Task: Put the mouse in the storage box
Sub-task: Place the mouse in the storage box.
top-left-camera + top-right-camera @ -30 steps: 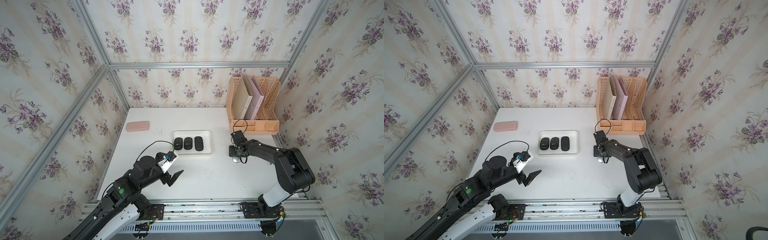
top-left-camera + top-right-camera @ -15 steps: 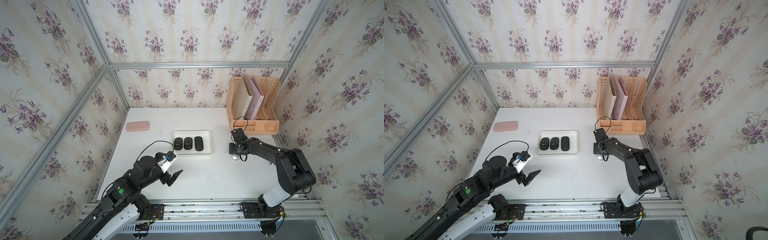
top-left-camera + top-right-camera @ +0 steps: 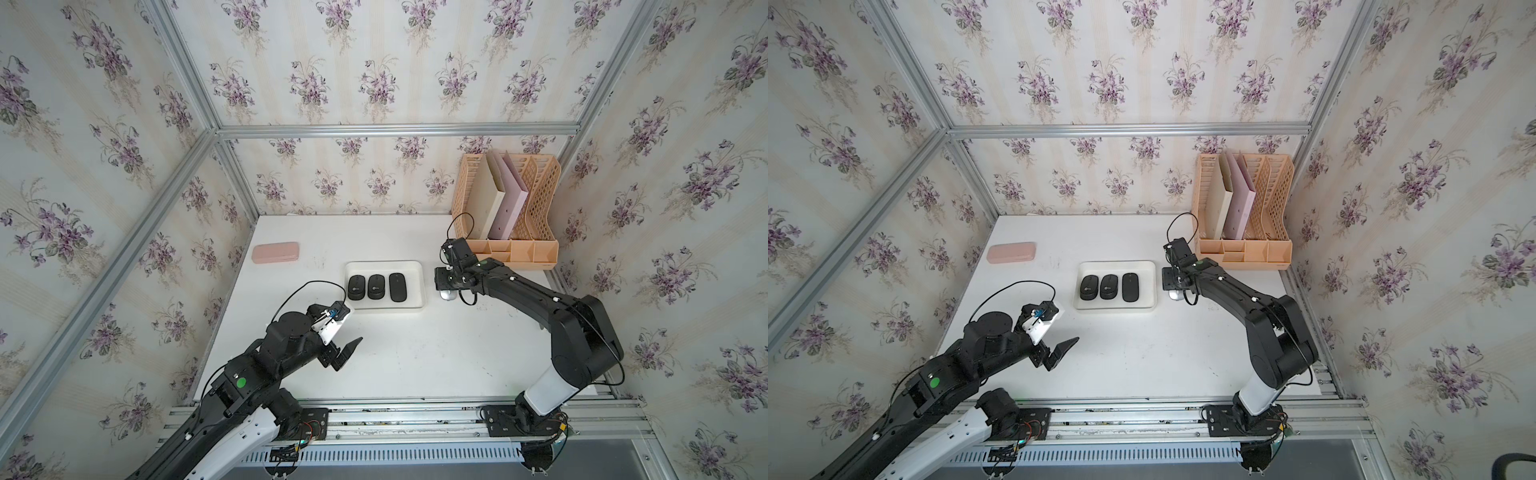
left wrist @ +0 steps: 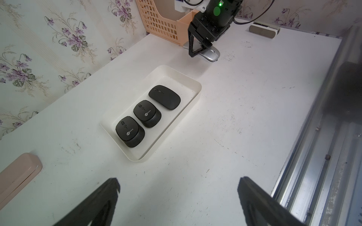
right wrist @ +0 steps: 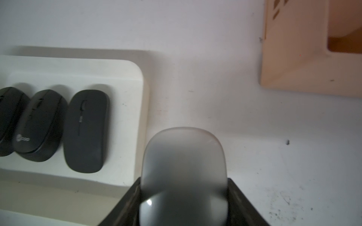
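A scuffed white bench [image 3: 415,361] stands inside aluminium framing [image 3: 395,129] and violet-sprigged wallpaper [image 3: 374,83]. Mid-bench, the white storage box [image 4: 195,92] holds three black mice [image 4: 164,96]. The two rounder mice [image 4: 130,131] carry a pale logo reading roughly "Lecoo". The right gripper [image 5: 183,182] pinches a silver mouse [image 5: 184,156] just outside the box's end nearer the right edge. The left gripper [image 4: 178,185], spread wide, hangs over the bench's front-left part.

Right tool [image 4: 203,50] grips silver mouse [image 4: 213,54] near storage box [image 4: 173,125] holding three black mice [image 4: 147,113]
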Controlling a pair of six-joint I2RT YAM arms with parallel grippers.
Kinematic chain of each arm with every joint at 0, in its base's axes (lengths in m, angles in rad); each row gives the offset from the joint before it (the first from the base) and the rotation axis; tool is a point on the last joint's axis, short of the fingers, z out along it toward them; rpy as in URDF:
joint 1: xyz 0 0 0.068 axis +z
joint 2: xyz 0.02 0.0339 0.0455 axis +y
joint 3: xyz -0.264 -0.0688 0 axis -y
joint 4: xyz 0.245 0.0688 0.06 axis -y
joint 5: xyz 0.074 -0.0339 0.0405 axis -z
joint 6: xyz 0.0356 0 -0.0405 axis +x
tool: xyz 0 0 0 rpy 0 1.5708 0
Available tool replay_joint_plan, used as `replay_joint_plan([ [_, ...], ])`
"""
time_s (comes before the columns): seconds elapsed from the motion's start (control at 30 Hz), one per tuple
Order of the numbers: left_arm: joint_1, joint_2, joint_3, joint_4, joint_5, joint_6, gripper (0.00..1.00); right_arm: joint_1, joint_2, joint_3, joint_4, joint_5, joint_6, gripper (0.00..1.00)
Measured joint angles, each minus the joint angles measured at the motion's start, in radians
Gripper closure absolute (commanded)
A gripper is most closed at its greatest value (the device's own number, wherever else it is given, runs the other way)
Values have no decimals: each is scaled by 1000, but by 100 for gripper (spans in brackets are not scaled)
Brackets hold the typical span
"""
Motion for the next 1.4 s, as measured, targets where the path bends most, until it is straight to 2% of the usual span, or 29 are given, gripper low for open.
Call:
replay_joint_plan([
  [0.17, 0, -2, 1, 0, -5, 0, 1, 92, 97, 91, 19, -84, 39, 45],
  [0.37, 1, 0, 2, -2, -12, 0, 1, 113, 203, 174, 45, -129, 72, 45],
  [0.53, 1, 3, 2, -4, -16, 0, 1, 115, 259, 227, 47, -98, 75, 45],
  [1.07, 14, 6, 2, -5, -23, 1, 1, 119, 346, 216, 74, -69, 95, 44],
  [1.4, 27, 5, 2, -6, -17, 3, 1, 119, 356, 202, 134, -119, 117, 43],
])
